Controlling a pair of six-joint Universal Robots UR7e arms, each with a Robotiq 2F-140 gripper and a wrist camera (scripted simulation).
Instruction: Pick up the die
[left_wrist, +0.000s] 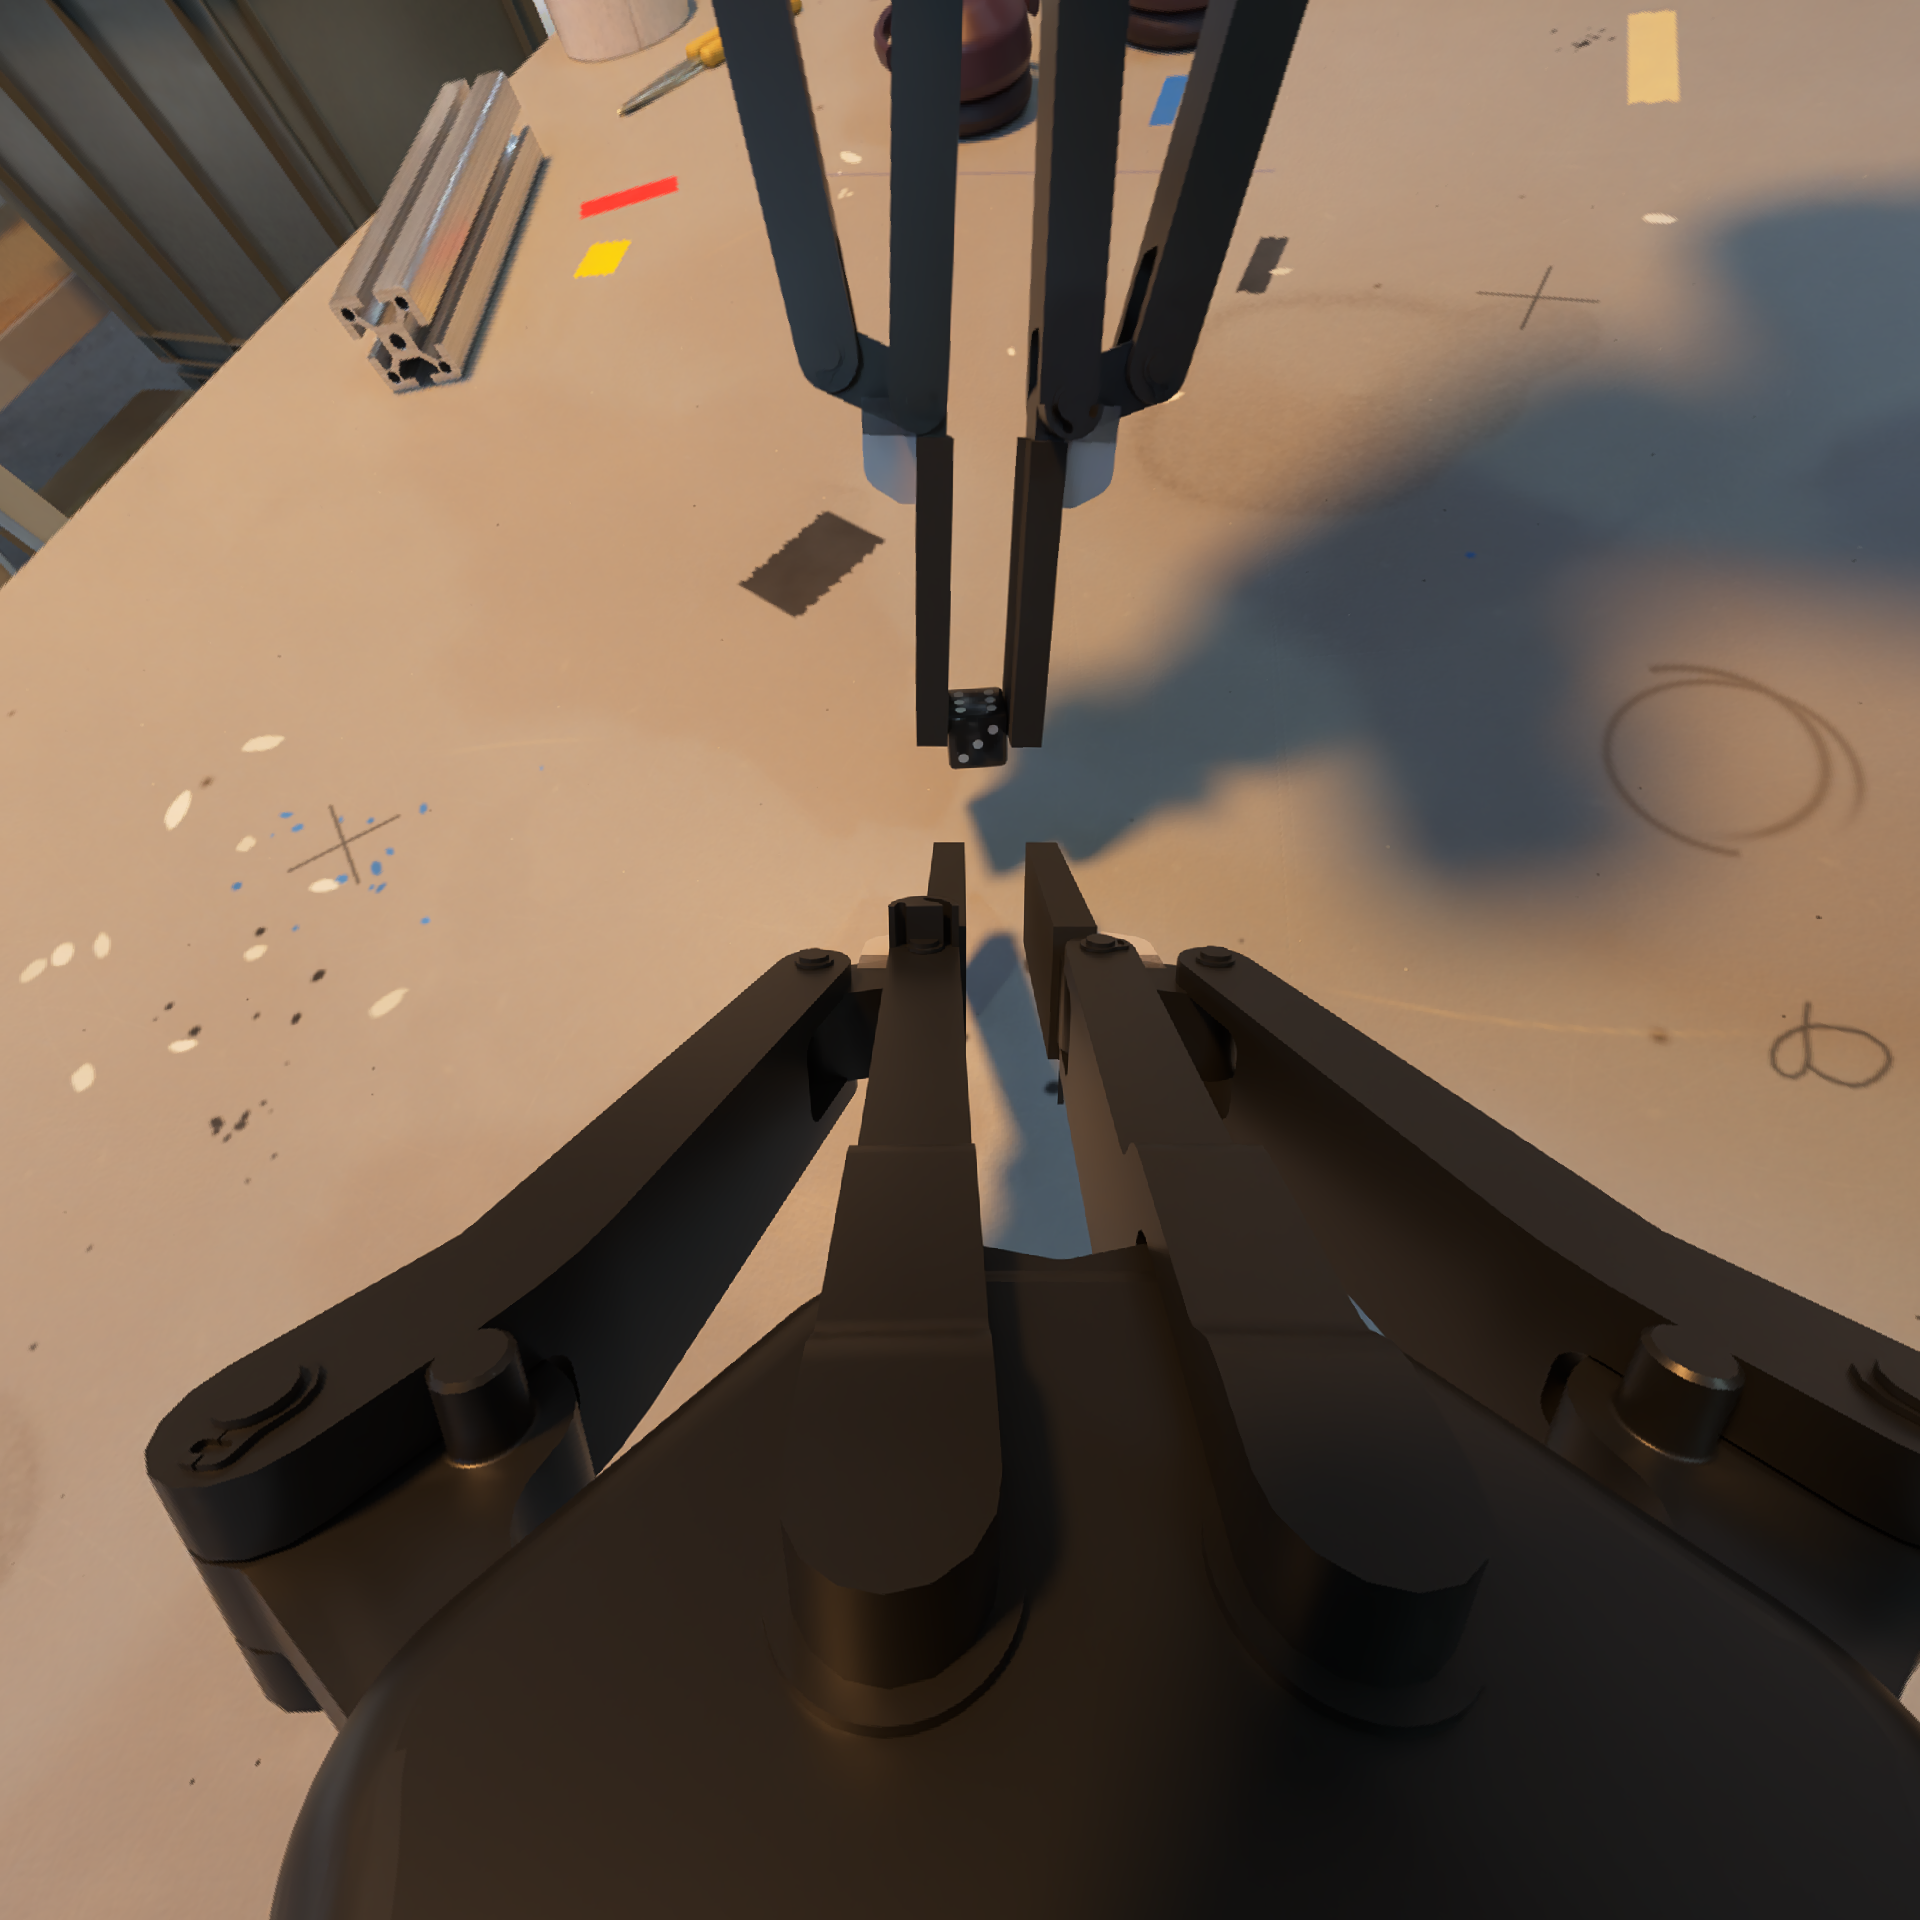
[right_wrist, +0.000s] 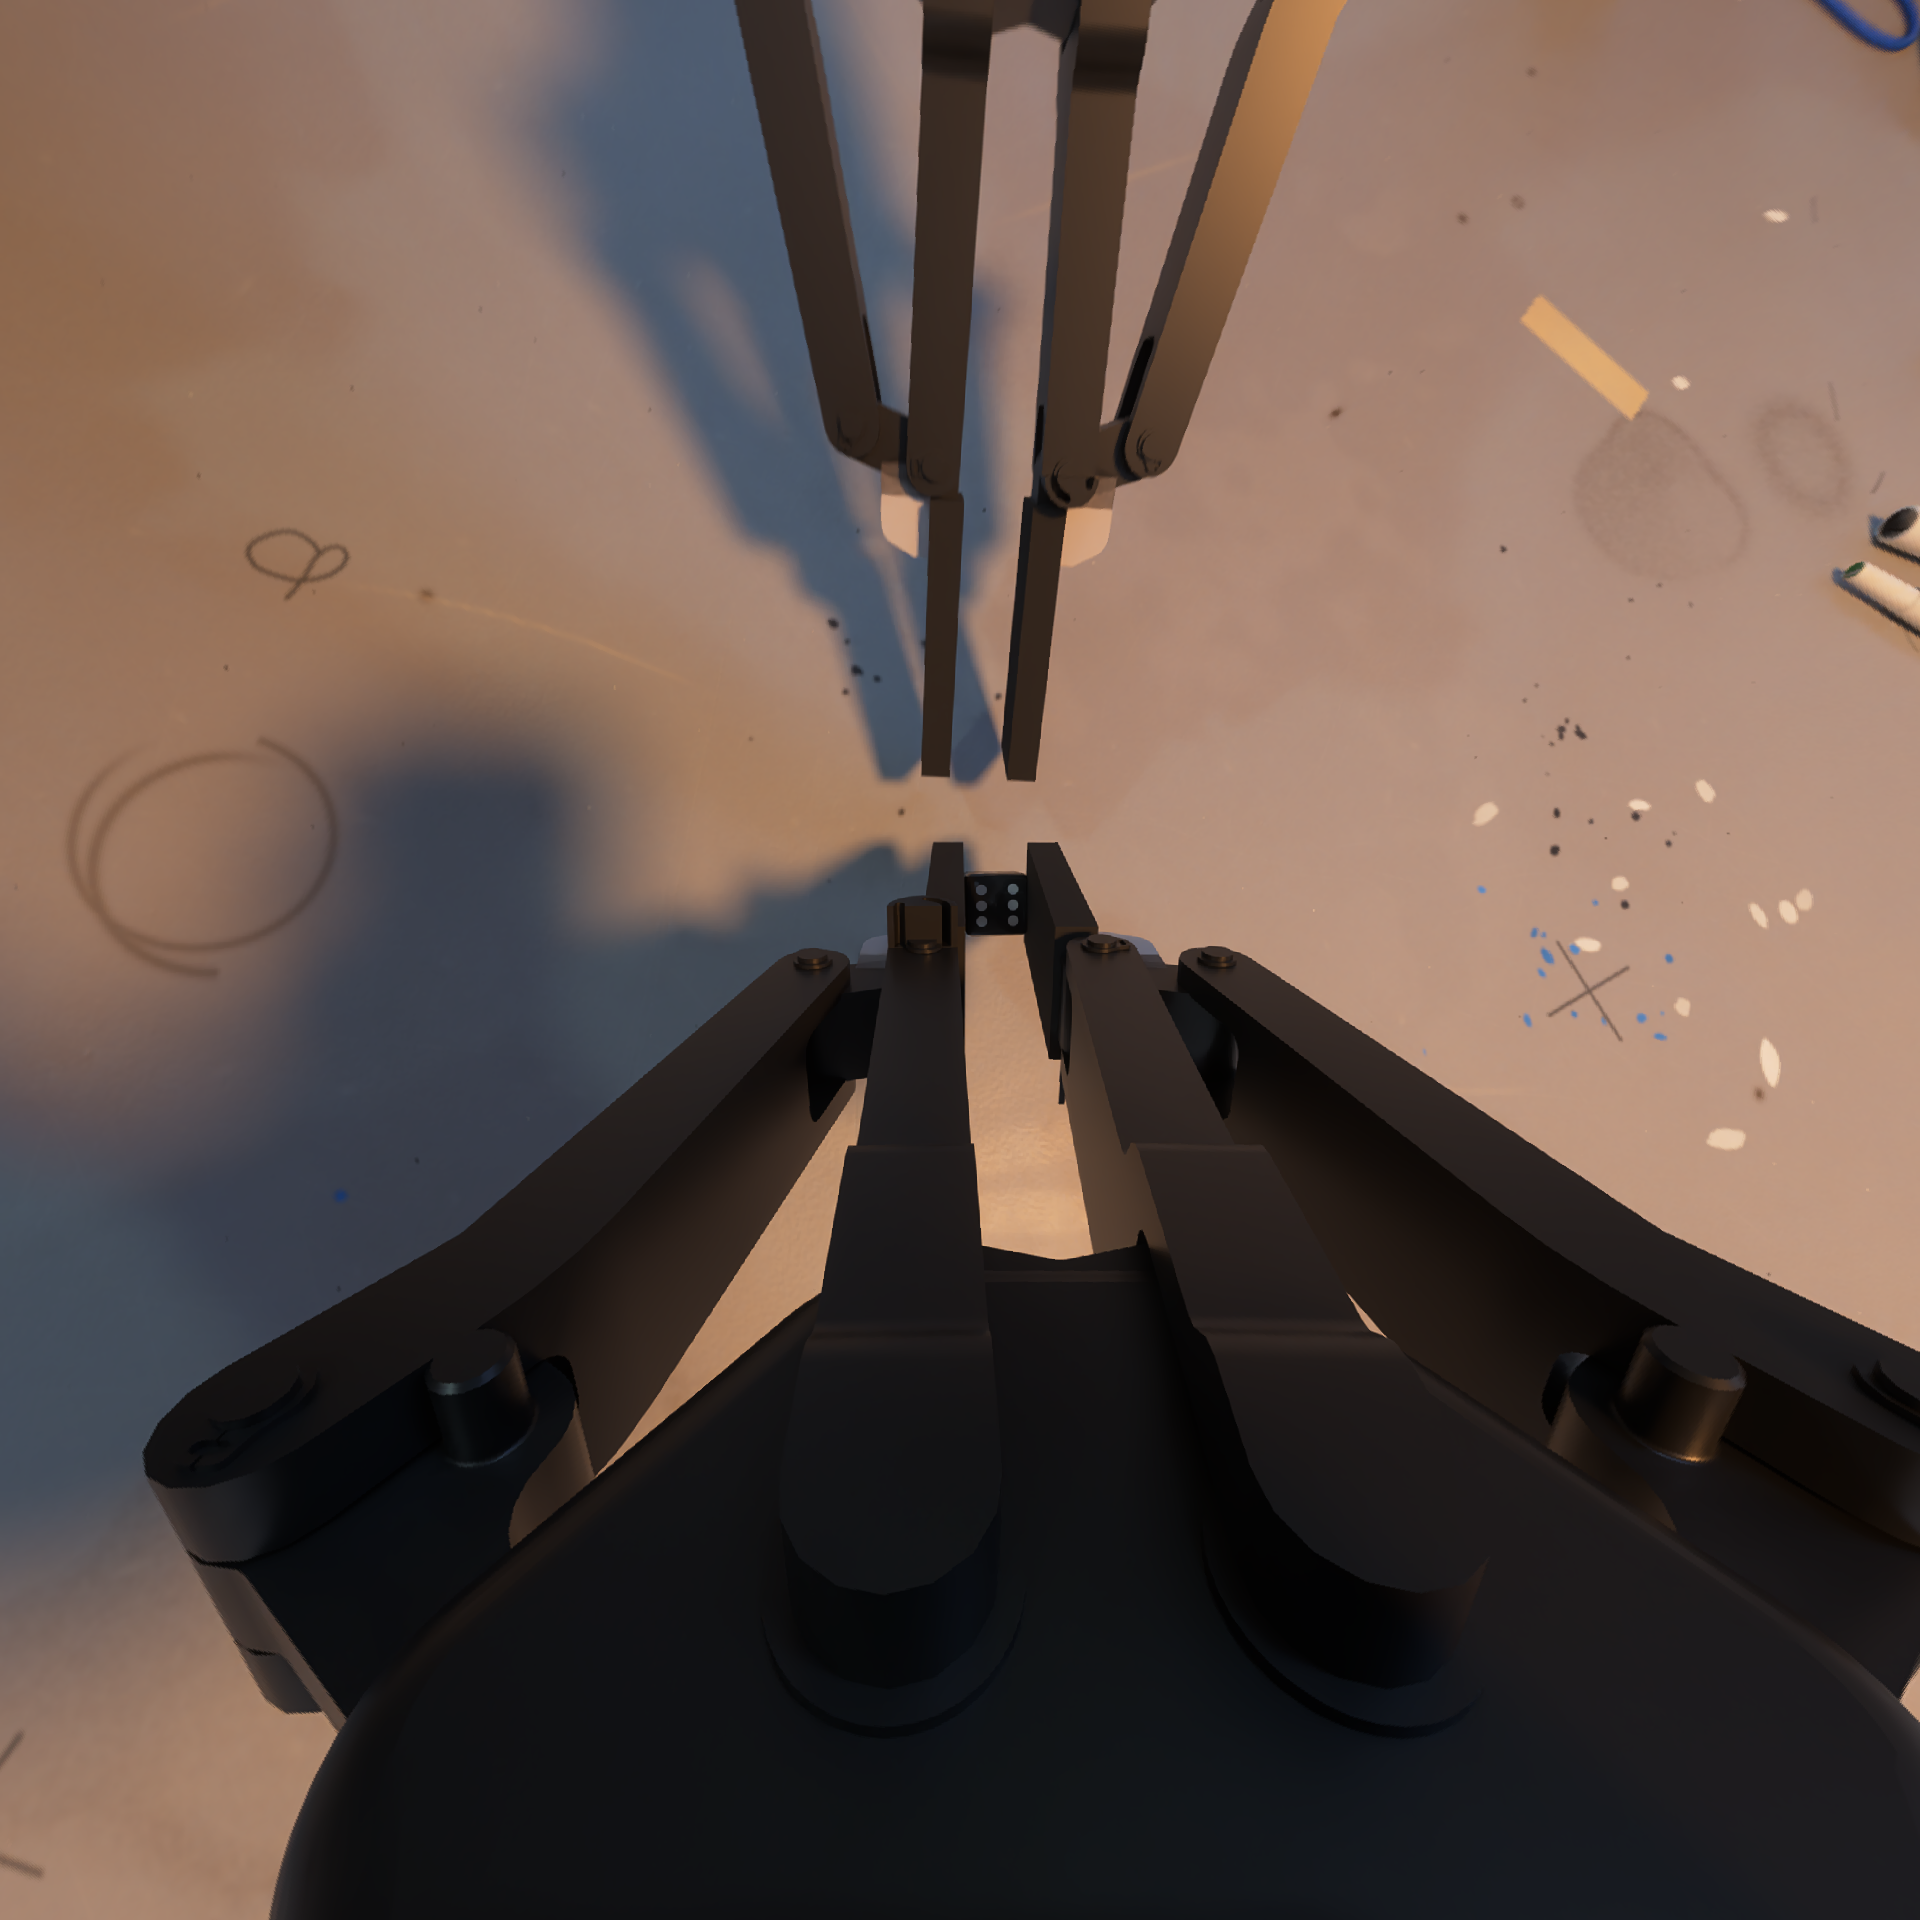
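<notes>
The die (right_wrist: 995, 902) is small and black with white pips. My right gripper (right_wrist: 995, 868) is shut on it, one finger on each side. In the left wrist view the right gripper (left_wrist: 979, 740) comes down from above, with the die (left_wrist: 977, 727) at its fingertips just above the tan table (left_wrist: 520, 675). My left gripper (left_wrist: 992, 862) is closed down to a narrow gap with nothing in it. Its tips are a short way from the die and point at it. In the right wrist view the left gripper (right_wrist: 977, 774) faces mine, tip to tip.
An aluminium profile bar (left_wrist: 436, 239) lies at the far left table edge. Scissors (left_wrist: 675, 73) and a dark red object (left_wrist: 987, 62) lie beyond it. Marker pens (right_wrist: 1881, 587) and a blue cable (right_wrist: 1870, 21) lie at the side. Tape patches and pencil marks dot the table.
</notes>
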